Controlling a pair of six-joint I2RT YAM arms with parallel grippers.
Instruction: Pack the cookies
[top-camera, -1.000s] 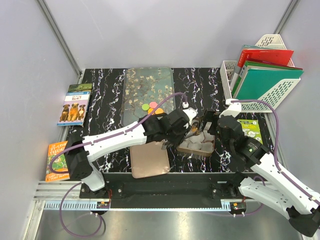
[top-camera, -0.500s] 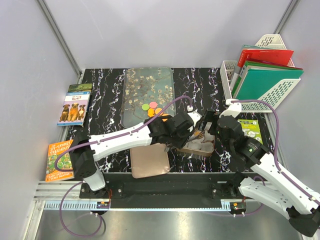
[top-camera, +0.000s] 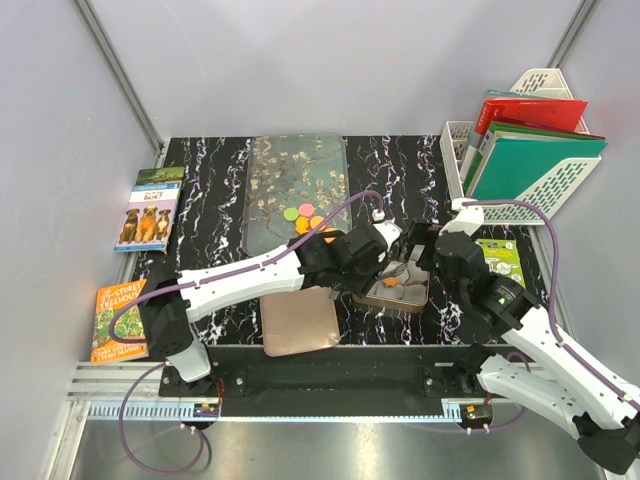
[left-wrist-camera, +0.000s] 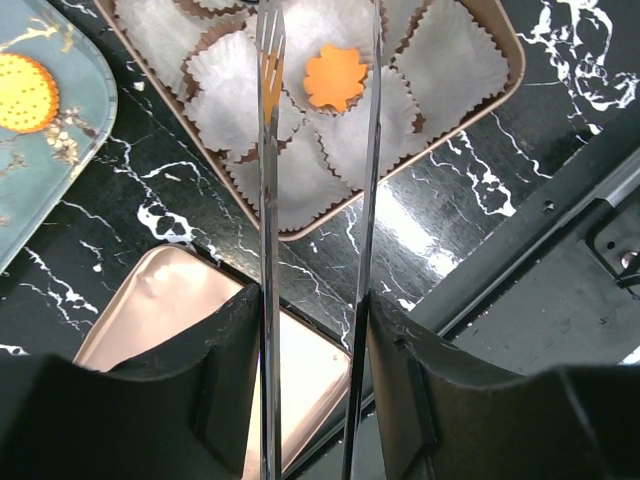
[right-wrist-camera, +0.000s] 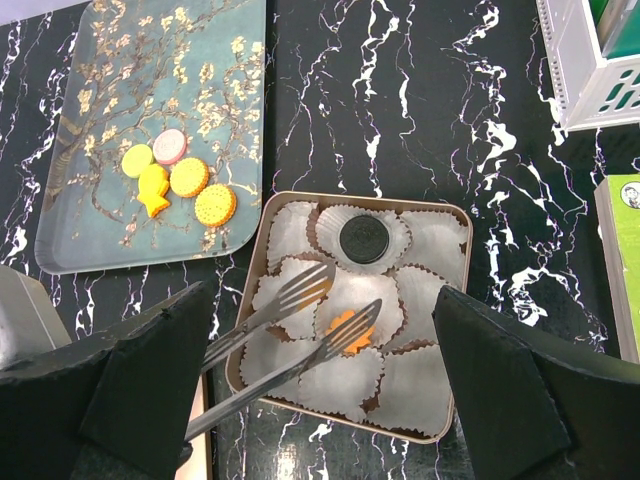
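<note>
My left gripper (left-wrist-camera: 312, 310) holds metal tongs (left-wrist-camera: 268, 200), whose tips stand apart over the rose-gold tin (right-wrist-camera: 370, 194). The tin is lined with white wrappers. An orange flower-shaped cookie (left-wrist-camera: 336, 76) lies in a middle wrapper, just under the tong tips (right-wrist-camera: 305, 285). A dark brown cookie (right-wrist-camera: 364, 239) lies in a far wrapper. Several more cookies, green, pink and orange (right-wrist-camera: 189, 177), lie on the blossom-patterned tray (right-wrist-camera: 120, 80). My right gripper (right-wrist-camera: 320, 295) is wide open and empty above the tin. In the top view the left gripper (top-camera: 380, 255) and the right gripper (top-camera: 440, 250) flank the tin (top-camera: 390, 305).
The square tin lid (top-camera: 298, 322) lies at the front, left of the tin. A white file rack with folders (top-camera: 525, 150) stands back right, with a green booklet (top-camera: 500, 260) in front of it. Three books (top-camera: 148, 210) lie at the left edge.
The left arm has kept the tongs over the tin. The orange cookie now lies in a wrapper and the tong tips are apart. The right arm has not moved.
</note>
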